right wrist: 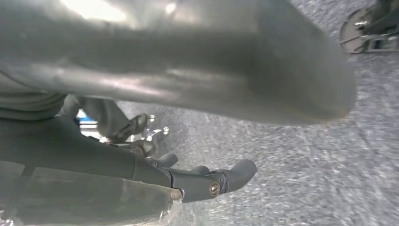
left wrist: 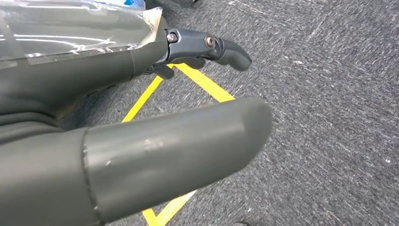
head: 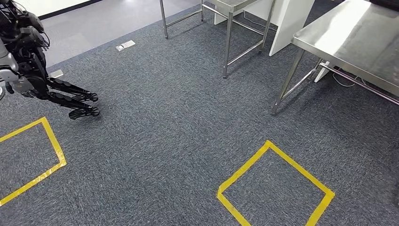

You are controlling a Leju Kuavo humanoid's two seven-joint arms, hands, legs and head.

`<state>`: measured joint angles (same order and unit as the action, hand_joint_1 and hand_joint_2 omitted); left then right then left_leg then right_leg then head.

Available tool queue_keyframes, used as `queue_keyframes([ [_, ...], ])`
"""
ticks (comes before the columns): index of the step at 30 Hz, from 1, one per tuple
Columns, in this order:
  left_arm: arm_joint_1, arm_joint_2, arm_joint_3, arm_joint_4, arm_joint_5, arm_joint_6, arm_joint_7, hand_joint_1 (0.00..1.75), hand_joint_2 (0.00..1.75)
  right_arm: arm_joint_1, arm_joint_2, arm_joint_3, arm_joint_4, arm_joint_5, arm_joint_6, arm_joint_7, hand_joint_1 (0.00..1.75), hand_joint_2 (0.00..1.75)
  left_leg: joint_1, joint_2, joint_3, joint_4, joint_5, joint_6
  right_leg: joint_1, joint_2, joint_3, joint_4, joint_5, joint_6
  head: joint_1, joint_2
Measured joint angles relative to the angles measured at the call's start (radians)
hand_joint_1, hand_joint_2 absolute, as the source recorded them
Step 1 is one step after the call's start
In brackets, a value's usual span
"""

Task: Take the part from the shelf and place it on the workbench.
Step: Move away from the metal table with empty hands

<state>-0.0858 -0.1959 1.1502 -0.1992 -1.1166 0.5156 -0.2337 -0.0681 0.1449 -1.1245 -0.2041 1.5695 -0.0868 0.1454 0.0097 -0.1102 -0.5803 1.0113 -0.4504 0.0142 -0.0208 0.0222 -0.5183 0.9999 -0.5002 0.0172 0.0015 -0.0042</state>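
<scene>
Status from where I'm standing: robot is looking down at grey carpet floor (head: pixel 164 141), with a yellow tape square (head: pixel 275 188) marked on it.

- Left hand (head: pixel 51 92): above yellow tape lines, hanging over the carpet. Fingers stretched out and apart, nothing in them.
- Right hand (right wrist: pixel 94 160): wrist picture is dark and smeared. Fingers look extended with nothing between them and the thumb, but I wouldn't swear to it.
- Steel worktop (head: pixel 357 37): beyond the tape square, to its right. The part of its top I can see is bare except for a black object at the far edge. A smaller steel table (head: pixel 235 4) stands further back, beyond the square and left of the worktop.
- The part: neither hand has it. Can't tell where it or the shelf sits from these views, presumably somewhere off to the side.

My read: this is the travel or turn stage, pick not yet done.

To do it well:
- Get the shelf squarely into the head view before reaching.
- Stop with feet planted, probably on a tape mark, so the reach isn't at full stretch.
- Hold the fingers spread until they're round the part.
- Keep the arms tucked when turning, because the worktop legs (head: pixel 287 82) are near the tape square.
</scene>
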Motion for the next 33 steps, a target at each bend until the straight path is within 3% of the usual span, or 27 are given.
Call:
queue_keyframes([
  [2, 0.001, 0.000, 0.001, 0.000, 0.004, 0.003, 0.000, 0.00, 0.00, 0.002, 0.005, 0.015, 0.000, 0.000, 0.000, 0.006, 0.00, 0.00, 0.003, 0.042, -0.033, 0.059, -0.037, -0.006, -0.005, -0.018, 0.004, -0.003, 0.004, -0.016, -0.008, 0.000],
  [4, 0.000, -0.001, 0.001, 0.000, 0.005, 0.004, -0.001, 0.00, 0.00, 0.007, 0.010, 0.026, 0.000, -0.002, 0.000, 0.014, 0.00, 0.00, 0.005, 0.090, -0.102, 0.187, -0.103, -0.013, 0.000, -0.038, 0.003, -0.003, 0.003, -0.027, -0.018, 0.000],
  [6, -0.001, -0.002, 0.000, 0.000, 0.003, 0.003, -0.002, 0.00, 0.00, 0.011, 0.013, 0.030, 0.000, -0.006, -0.001, 0.022, 0.00, 0.00, 0.007, 0.106, -0.156, 0.284, -0.134, -0.020, 0.005, -0.061, 0.003, -0.003, 0.000, -0.031, -0.021, 0.000],
  [7, 0.000, -0.001, 0.000, 0.000, 0.000, 0.002, -0.002, 0.00, 0.00, 0.012, 0.015, 0.031, 0.000, -0.009, -0.004, 0.025, 0.00, 0.00, 0.007, 0.108, -0.157, 0.283, -0.121, -0.020, 0.007, -0.072, 0.003, -0.003, -0.001, -0.032, -0.022, 0.000],
  [8, 0.000, 0.000, 0.000, 0.000, -0.004, 0.001, -0.002, 0.00, 0.00, 0.012, 0.017, 0.031, 0.000, -0.012, -0.007, 0.026, 0.00, 0.00, 0.007, 0.113, -0.136, 0.244, -0.093, -0.018, 0.009, -0.081, 0.004, -0.003, -0.003, -0.032, -0.022, 0.000],
  [10, -0.001, 0.003, -0.001, 0.000, -0.011, -0.002, -0.002, 0.00, 0.00, 0.012, 0.024, 0.032, 0.000, -0.018, -0.014, 0.027, 0.00, 0.00, 0.003, 0.146, -0.060, 0.109, -0.031, -0.007, 0.014, -0.097, 0.009, -0.002, -0.007, -0.030, -0.025, 0.000],
  [12, -0.004, 0.005, -0.001, 0.000, -0.014, -0.004, -0.002, 0.00, 0.00, 0.012, 0.029, 0.034, 0.001, -0.019, -0.018, 0.027, 0.00, 0.00, -0.004, 0.171, -0.010, 0.024, -0.007, 0.007, 0.022, -0.113, 0.013, -0.002, -0.013, -0.022, -0.024, 0.000],
  [14, -0.005, 0.006, -0.001, 0.000, -0.017, -0.006, -0.001, 0.00, 0.00, 0.011, 0.032, 0.036, 0.001, -0.024, -0.020, 0.025, 0.00, 0.00, -0.010, 0.157, -0.005, 0.009, -0.006, 0.018, 0.024, -0.131, 0.018, -0.004, -0.017, -0.012, -0.020, 0.000],
  [16, -0.003, 0.007, -0.002, 0.000, -0.023, -0.009, -0.001, 0.00, 0.00, 0.010, 0.032, 0.036, 0.001, -0.030, -0.021, 0.022, 0.00, 0.00, -0.007, 0.136, 0.001, -0.005, 0.004, 0.030, 0.022, -0.115, 0.017, 0.011, -0.030, -0.004, -0.018, 0.000],
  [17, -0.004, 0.008, -0.003, 0.000, -0.024, -0.011, 0.000, 0.00, 0.00, 0.010, 0.031, 0.036, 0.001, -0.031, -0.021, 0.020, 0.00, 0.00, -0.004, 0.126, 0.004, -0.013, 0.009, 0.035, 0.021, -0.092, 0.003, 0.043, -0.049, -0.004, -0.016, 0.000],
  [19, -0.006, 0.008, -0.003, 0.000, -0.025, -0.013, 0.000, 0.00, 0.00, 0.012, 0.029, 0.036, 0.001, -0.031, -0.019, 0.017, 0.00, 0.00, -0.001, 0.105, 0.003, -0.018, 0.015, 0.042, 0.016, -0.042, -0.056, 0.165, -0.106, -0.011, -0.009, 0.000],
  [21, -0.006, 0.008, -0.003, 0.000, -0.024, -0.013, 0.001, 0.00, 0.00, 0.013, 0.026, 0.036, 0.002, -0.029, -0.017, 0.017, 0.00, 0.00, -0.001, 0.081, 0.001, -0.018, 0.016, 0.042, 0.011, -0.029, -0.113, 0.275, -0.143, -0.008, -0.003, 0.000],
  [22, -0.005, 0.007, -0.003, 0.000, -0.024, -0.013, 0.001, 0.00, 0.00, 0.014, 0.024, 0.037, 0.002, -0.027, -0.016, 0.017, 0.00, 0.00, -0.001, 0.068, 0.000, -0.017, 0.017, 0.041, 0.008, -0.027, -0.118, 0.281, -0.137, 0.001, -0.002, 0.000],
  [24, -0.003, 0.004, -0.003, 0.000, -0.023, -0.012, 0.002, 0.00, 0.00, 0.013, 0.021, 0.037, 0.002, -0.025, -0.013, 0.017, 0.00, 0.00, 0.001, 0.042, 0.000, -0.013, 0.017, 0.036, 0.000, -0.016, -0.072, 0.179, -0.084, 0.025, 0.001, 0.000],
  [25, -0.003, 0.002, -0.003, 0.000, -0.023, -0.012, 0.001, 0.00, 0.00, 0.013, 0.019, 0.038, 0.002, -0.024, -0.011, 0.017, 0.00, 0.00, 0.001, 0.030, -0.001, -0.010, 0.017, 0.032, -0.005, -0.001, -0.040, 0.108, -0.054, 0.034, 0.003, 0.000],
  [26, -0.003, 0.001, -0.003, 0.000, -0.023, -0.012, 0.000, 0.00, 0.00, 0.013, 0.018, 0.038, 0.002, -0.024, -0.009, 0.016, 0.00, 0.00, -0.001, 0.019, -0.002, -0.004, 0.015, 0.026, -0.008, 0.012, -0.016, 0.051, -0.032, 0.035, 0.006, 0.000],
  [28, -0.003, 0.001, -0.003, 0.000, -0.023, -0.011, -0.002, 0.00, 0.00, 0.011, 0.017, 0.038, 0.002, -0.025, -0.007, 0.015, 0.00, 0.00, -0.003, 0.004, -0.008, 0.001, 0.012, 0.015, -0.005, 0.023, -0.001, 0.010, -0.017, 0.021, 0.006, 0.000],
  [30, -0.001, 0.001, -0.003, 0.000, -0.024, -0.010, -0.002, 0.00, 0.00, 0.009, 0.017, 0.038, 0.002, -0.025, -0.005, 0.014, 0.00, 0.00, 0.000, -0.003, -0.013, 0.003, 0.012, 0.007, -0.003, 0.008, 0.005, 0.007, -0.013, 0.004, 0.000, 0.000],
  [31, 0.000, 0.001, -0.003, 0.000, -0.024, -0.010, -0.002, 0.00, 0.00, 0.008, 0.017, 0.038, 0.002, -0.025, -0.005, 0.014, 0.00, 0.00, 0.003, 0.009, -0.018, 0.013, 0.006, 0.006, -0.004, -0.001, 0.008, 0.006, -0.010, -0.003, -0.003, 0.000],
  [33, 0.001, 0.000, -0.002, 0.000, -0.024, -0.010, -0.003, 0.00, 0.00, 0.009, 0.017, 0.038, 0.002, -0.026, -0.004, 0.014, 0.00, 0.00, 0.007, 0.059, -0.054, 0.089, -0.039, 0.002, -0.006, -0.019, 0.012, 0.003, -0.007, -0.014, -0.011, 0.000],
])
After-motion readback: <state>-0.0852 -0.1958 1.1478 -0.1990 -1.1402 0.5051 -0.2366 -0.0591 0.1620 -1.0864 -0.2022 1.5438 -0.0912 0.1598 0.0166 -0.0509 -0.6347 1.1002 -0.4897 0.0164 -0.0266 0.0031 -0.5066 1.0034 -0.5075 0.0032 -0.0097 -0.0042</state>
